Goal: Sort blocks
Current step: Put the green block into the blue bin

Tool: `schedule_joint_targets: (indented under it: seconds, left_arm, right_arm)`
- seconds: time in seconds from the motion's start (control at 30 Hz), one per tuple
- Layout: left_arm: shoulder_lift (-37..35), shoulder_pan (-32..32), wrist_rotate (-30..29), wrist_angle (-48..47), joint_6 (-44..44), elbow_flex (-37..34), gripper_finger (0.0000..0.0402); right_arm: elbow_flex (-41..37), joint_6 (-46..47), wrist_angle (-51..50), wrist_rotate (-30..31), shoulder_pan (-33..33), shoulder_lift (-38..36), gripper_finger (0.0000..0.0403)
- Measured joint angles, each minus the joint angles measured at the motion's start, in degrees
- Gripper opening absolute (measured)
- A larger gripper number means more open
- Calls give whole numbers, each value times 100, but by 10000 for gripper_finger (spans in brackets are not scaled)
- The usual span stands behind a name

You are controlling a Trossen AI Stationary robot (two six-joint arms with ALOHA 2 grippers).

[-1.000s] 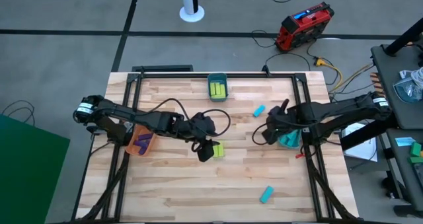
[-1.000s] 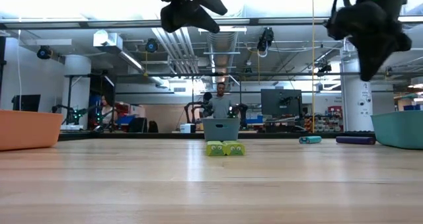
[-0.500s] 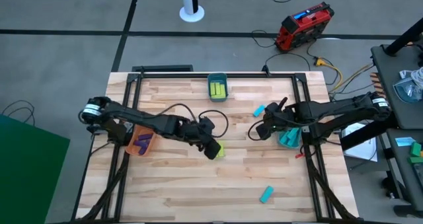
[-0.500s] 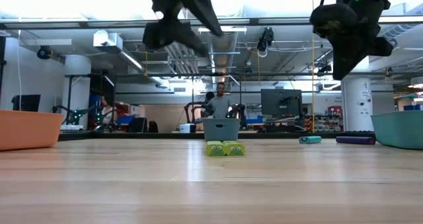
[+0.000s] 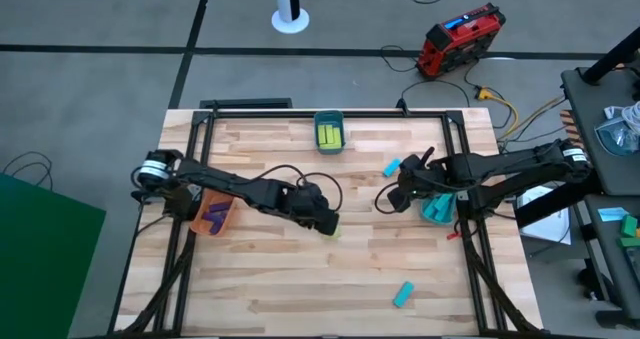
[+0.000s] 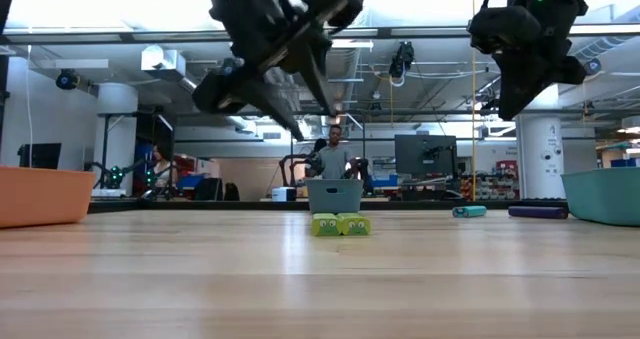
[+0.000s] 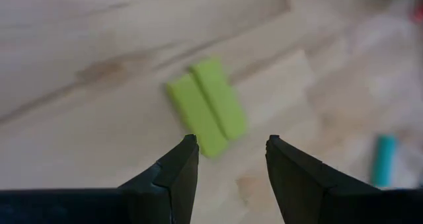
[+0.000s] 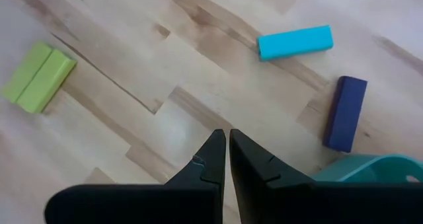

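Observation:
Two yellow-green blocks (image 7: pixel 206 108) lie side by side on the table's middle, long sides touching; the low view also shows the pair (image 6: pixel 340 224). My left gripper (image 7: pixel 231 139) hangs open above them, slanting down, nothing between its fingers. In the high view the left gripper (image 5: pixel 325 222) covers most of the pair. My right gripper (image 8: pixel 226 135) is shut and empty, held above the table right of centre (image 5: pixel 390 201). A cyan block (image 8: pixel 294 42) and a purple block (image 8: pixel 345 113) lie flat near it. Another cyan block (image 5: pixel 403 295) lies near the front edge.
An orange bin (image 5: pixel 215 216) with purple blocks stands at the left. A green-walled bin (image 5: pixel 329 132) with yellow-green blocks stands at the far edge. A teal bin (image 5: pixel 437 209) stands at the right under my right arm. Bare wood lies toward the near edge.
My left gripper has come down toward the two yellow-green blocks and shifted a little toward the table's right, rolling about its own axis as it sank. The blocks have stayed where they were.

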Motion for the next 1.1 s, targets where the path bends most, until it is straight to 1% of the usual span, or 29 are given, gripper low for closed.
schedule_joint_targets:
  seconds: [0.07,0.17,0.23,0.3,0.37,0.4,0.43,0.57,0.7,1.1]
  left_arm:
    - [38,17,-114,-143,-136,0,155]
    - [152,35,-136,-152,-112,0,154]
    - [266,35,-106,-93,-108,0,141]
    - [385,35,-100,47,-102,0,105]
    - [465,31,-102,23,-99,0,43]
    - [502,31,-114,18,-100,0,23]
    - [533,31,-121,36,-97,0,14]
    - [659,59,-93,141,-75,0,5]
    - [817,63,-57,487,-76,2,1]
    - [1150,83,-52,523,-78,2,0]
  right_arm:
    - [0,-25,1,44,0,1,12]
    - [0,-73,0,60,0,-2,12]
    - [-2,-177,-2,60,0,-2,12]
    - [-2,-302,-2,60,0,-2,12]
    - [-2,-433,-9,61,0,-2,12]
    - [-2,-507,-10,60,0,-4,12]
    - [-2,-549,-15,60,0,-4,12]
    - [-3,-756,-18,67,0,-8,12]
    - [-4,-871,-30,67,0,-8,12]
    - [-4,-1016,-48,50,2,-10,12]
